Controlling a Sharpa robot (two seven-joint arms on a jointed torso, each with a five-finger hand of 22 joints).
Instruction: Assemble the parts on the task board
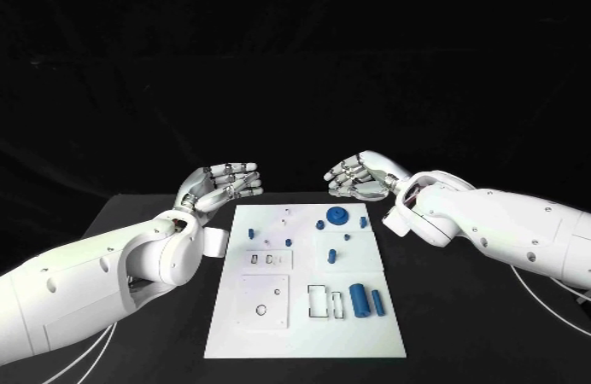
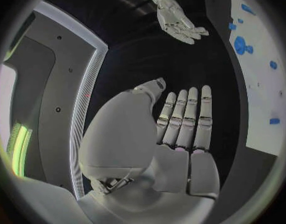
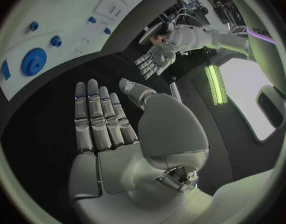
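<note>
Two hands are seen raised above the far edge of the black table (image 1: 148, 333), one at each far corner of the white task board (image 1: 308, 333), and nothing is held by either. The left hand (image 1: 222, 182) is kept flat and wide, its fingers (image 2: 191, 117) laid straight and side by side with the thumb apart; the right hand (image 1: 361, 177) is held the same way, its fingers (image 3: 96, 117) extended and together, palm bare. The one task board is laid in the middle of the table, its long sides running away from the robot. On it, blue parts are scattered: one large round disc (image 1: 337, 213) is placed near the far edge, two small round pieces (image 1: 320, 225) are set just beside it, one narrow upright piece (image 1: 364, 223) is found toward the far right corner, one small peg (image 1: 251, 233) stands toward the left edge, one small peg (image 1: 331, 254) sits near the middle, and two cylinders (image 1: 359, 300) lie side by side near the right edge, the thicker one inward of the thinner (image 1: 377, 301). Several outlined recesses (image 1: 323, 300) are marked in the board's nearer half; their exact number cannot be told
</note>
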